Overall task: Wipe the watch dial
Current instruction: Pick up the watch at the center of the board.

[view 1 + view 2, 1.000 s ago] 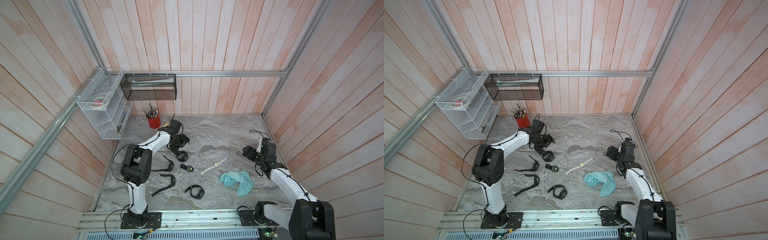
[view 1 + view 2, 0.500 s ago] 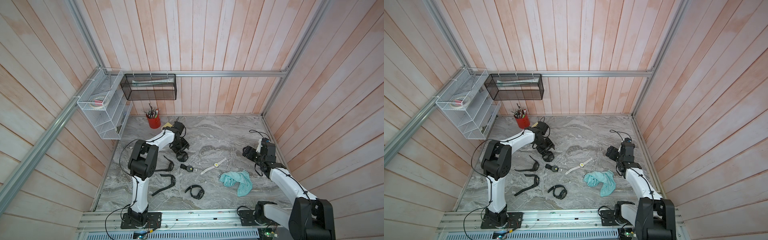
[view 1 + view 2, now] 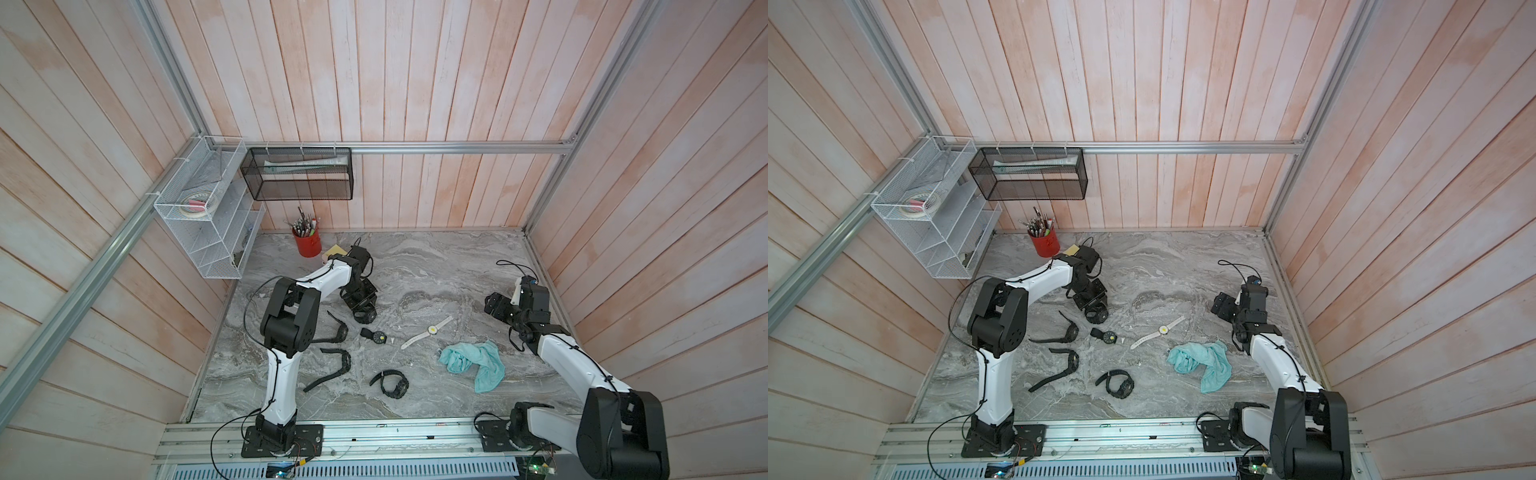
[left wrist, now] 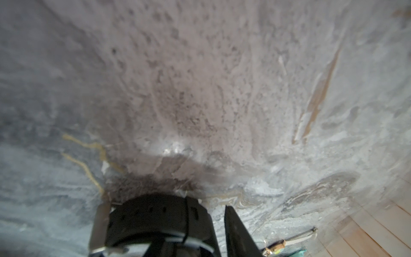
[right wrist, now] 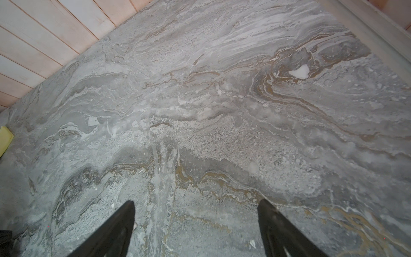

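A black watch (image 3: 366, 316) lies on the marble table (image 3: 436, 270) behind the middle, with my left gripper (image 3: 360, 302) down over it. In the left wrist view its looped strap (image 4: 155, 218) fills the space between the jaws. One finger (image 4: 239, 235) stands a sliver away from the strap; the other is hidden behind the watch, and the dial is hidden too. A teal cloth (image 3: 473, 365) lies crumpled at the right front. My right gripper (image 5: 196, 203) hovers open over bare marble, behind the cloth near the right wall (image 3: 496, 305).
A white watch (image 3: 428, 332) lies flat between the arms. Several other black watches and straps (image 3: 376, 336) (image 3: 392, 382) (image 3: 332, 370) are scattered at the left front. A red pen cup (image 3: 308, 245) and yellow notes (image 3: 334, 251) stand at the back left under wire racks (image 3: 208, 224).
The left arm's elbow has swung to the right and its gripper has settled onto the black watch, the jaws narrowing around it. The right arm has not moved.
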`<move>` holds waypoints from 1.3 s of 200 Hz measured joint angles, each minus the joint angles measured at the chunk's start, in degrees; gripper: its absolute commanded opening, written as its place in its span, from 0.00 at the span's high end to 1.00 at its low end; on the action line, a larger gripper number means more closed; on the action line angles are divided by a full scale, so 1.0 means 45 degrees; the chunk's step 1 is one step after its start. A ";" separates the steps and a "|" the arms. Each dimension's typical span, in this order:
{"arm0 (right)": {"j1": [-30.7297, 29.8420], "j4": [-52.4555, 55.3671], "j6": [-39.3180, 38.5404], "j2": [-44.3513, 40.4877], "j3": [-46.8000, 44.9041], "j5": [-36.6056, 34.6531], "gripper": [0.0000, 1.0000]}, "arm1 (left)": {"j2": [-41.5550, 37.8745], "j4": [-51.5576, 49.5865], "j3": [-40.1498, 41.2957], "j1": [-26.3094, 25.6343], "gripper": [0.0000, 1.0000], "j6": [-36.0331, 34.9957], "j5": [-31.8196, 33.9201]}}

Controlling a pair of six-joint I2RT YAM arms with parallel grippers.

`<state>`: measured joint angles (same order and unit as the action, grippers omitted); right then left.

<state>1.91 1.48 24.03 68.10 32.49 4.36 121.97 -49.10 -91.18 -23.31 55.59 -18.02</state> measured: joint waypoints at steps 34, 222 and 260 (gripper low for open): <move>0.0000 -0.0005 -0.0053 0.0189 0.0000 -0.0029 0.12 | 0.0029 0.0005 0.0000 0.0000 0.74 -0.0078 -0.0063; -0.3560 0.4085 0.0340 -0.0209 0.2093 -0.1005 0.13 | -0.1574 0.3866 0.2419 0.1583 1.00 0.1598 -0.1972; -0.5270 0.5795 0.1268 -0.0359 0.2127 -0.1078 0.20 | -0.2312 0.5469 0.2574 0.1802 1.00 0.2511 -0.2579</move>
<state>-21.80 27.55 29.74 66.48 42.06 -0.49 111.57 -24.49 -79.59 -15.20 66.89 -29.63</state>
